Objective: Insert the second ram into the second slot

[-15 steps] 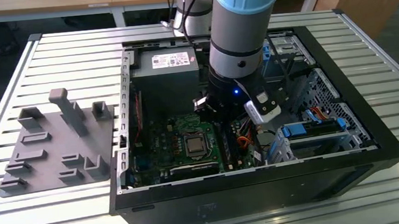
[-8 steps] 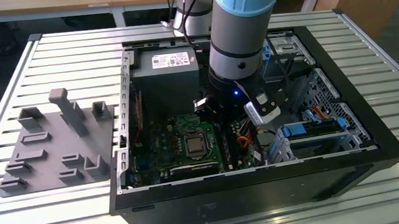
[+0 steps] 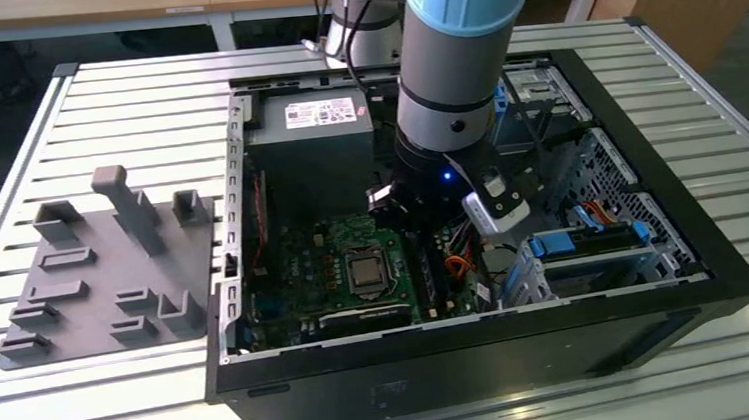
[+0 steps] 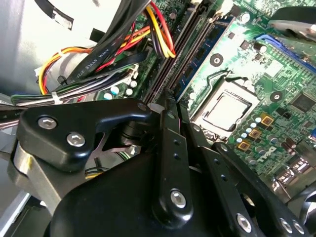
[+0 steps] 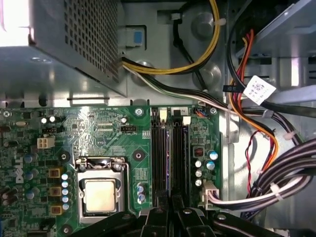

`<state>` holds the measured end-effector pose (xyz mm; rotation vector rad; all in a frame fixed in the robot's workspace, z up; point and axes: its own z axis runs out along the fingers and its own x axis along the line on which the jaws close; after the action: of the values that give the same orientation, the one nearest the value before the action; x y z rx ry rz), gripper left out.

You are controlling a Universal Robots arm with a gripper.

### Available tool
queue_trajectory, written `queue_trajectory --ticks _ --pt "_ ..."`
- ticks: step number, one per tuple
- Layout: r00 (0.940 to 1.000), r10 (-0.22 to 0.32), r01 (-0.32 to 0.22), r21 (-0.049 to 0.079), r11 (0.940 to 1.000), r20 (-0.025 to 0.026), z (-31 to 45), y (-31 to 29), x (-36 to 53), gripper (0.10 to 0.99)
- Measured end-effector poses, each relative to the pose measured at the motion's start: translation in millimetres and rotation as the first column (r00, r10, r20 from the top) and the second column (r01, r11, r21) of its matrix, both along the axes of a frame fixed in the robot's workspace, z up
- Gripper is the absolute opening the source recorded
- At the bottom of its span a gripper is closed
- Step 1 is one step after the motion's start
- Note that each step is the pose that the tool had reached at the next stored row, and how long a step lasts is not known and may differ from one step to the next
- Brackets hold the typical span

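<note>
On the exterior view's left, a grey fixture plate (image 3: 99, 282) on the slatted counter (image 3: 125, 99). Midway, an open computer case (image 3: 495, 371), white printed label (image 3: 327, 113) on its power supply (image 3: 268, 128). Jaws clenched on the second ram (image 5: 170, 158), edge-up along the memory slots (image 5: 159, 158) beside the processor socket (image 5: 100, 195). Among the cables (image 5: 286, 163), a white printed tag (image 5: 259, 90).

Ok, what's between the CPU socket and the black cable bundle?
In the first wrist view, the memory slots and small capacitors lie between CPU socket and cable bundle.
</note>
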<state>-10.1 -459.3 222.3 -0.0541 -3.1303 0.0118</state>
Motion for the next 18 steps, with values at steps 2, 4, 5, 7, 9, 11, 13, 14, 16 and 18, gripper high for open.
queue_trajectory --ticks 2,4,5,7,9,11,13,14,16,18 --pt "1.0000 0.010 -0.010 0.001 1.0000 -0.0001 -0.9 0.5 -0.2 0.141" --pt "0.9999 0.014 -0.014 0.001 0.9999 -0.0001 -1.5 1.0 -0.4 0.141" --pt "0.9999 0.015 -0.015 0.001 0.9999 -0.0001 -1.7 1.2 -0.8 0.141" --pt "0.9999 0.015 -0.015 0.001 0.9999 -0.0002 -1.8 1.2 -1.8 0.141" --pt "0.9999 0.015 -0.015 0.001 0.9999 0.0000 -2.3 1.3 -2.3 0.141" --pt "0.9999 0.015 -0.015 0.002 0.9999 -0.0002 -3.3 1.3 -2.3 0.141" --pt "0.9999 0.015 -0.015 0.002 0.9999 -0.0005 -4.1 1.3 -2.3 0.141" --pt "0.9999 0.015 -0.015 0.002 0.9999 -0.0007 -4.6 1.3 -2.3 0.141" --pt "0.9999 0.015 -0.015 0.001 0.9999 -0.0013 -4.8 1.3 -2.4 0.141" --pt "0.9999 0.015 -0.015 0.002 0.9999 -0.0013 -5.1 1.3 -2.3 0.141"
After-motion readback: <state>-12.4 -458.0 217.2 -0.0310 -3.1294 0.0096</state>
